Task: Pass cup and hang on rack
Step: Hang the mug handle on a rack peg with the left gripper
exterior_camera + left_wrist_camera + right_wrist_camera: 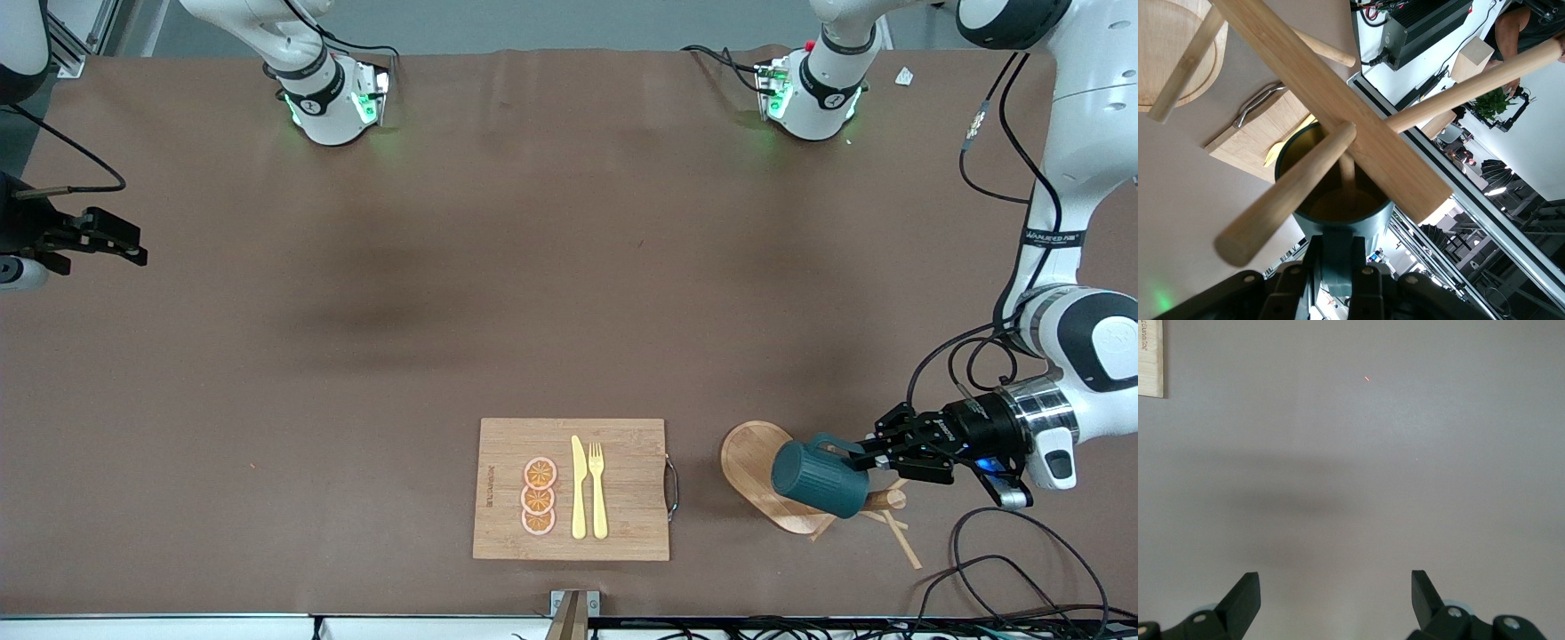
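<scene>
My left gripper [869, 453] is shut on the loop handle of the dark teal cup [818, 480] and holds it sideways over the wooden rack [751, 458], close to its post. In the left wrist view the gripper [1337, 243] pinches the handle; the cup [1338, 200] shows its brown inside. The rack's post [1338, 100] runs just past the cup's rim, and one peg [1285, 200] crosses the cup's mouth. I cannot tell whether the peg touches the cup. My right gripper [107, 238] waits open and empty over the table at the right arm's end; its fingers [1245, 597] stand wide apart.
A bamboo cutting board [571, 489] with orange slices, a yellow knife and a fork lies beside the rack toward the right arm's end; its handle end shows in the left wrist view [1251, 133]. Cables lie near the table's corner by the left arm.
</scene>
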{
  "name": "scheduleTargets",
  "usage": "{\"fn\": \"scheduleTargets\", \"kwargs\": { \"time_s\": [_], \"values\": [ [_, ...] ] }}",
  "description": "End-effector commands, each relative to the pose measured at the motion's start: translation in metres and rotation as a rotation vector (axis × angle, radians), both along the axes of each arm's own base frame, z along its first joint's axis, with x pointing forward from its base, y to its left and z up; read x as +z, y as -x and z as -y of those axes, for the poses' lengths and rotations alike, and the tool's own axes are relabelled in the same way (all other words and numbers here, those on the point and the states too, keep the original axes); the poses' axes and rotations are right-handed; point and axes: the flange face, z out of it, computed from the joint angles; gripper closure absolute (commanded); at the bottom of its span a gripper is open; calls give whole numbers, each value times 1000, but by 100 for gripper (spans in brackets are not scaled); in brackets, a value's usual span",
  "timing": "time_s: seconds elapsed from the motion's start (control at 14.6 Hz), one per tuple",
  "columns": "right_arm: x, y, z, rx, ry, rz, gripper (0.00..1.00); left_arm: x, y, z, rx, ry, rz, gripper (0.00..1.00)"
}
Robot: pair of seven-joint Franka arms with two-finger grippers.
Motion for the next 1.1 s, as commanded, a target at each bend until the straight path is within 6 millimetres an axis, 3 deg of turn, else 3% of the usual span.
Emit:
{"fn": "scheduleTargets", "kwargs": {
  "time_s": [0.0,0.21,0.41,0.55,0.69,0.82,1.03],
  "values": [
    [7,8,1,14,13,4,0,-2,-2,-7,14,27,20,100],
    [10,8,0,16,13,12,0,-9,-2,-9,16,29,13,99],
    [16,6,0,16,16,26,0,-12,-3,-9,24,44,8,81],
    [17,6,-1,16,16,27,0,-11,-4,-8,32,57,7,52],
    [17,6,-2,17,15,29,0,-8,-4,-8,34,56,11,0],
    [17,6,-2,17,15,29,0,2,-5,-8,44,50,14,0],
    [17,6,-2,17,15,29,0,35,-3,-1,20,2,56,0]
  ]
}}
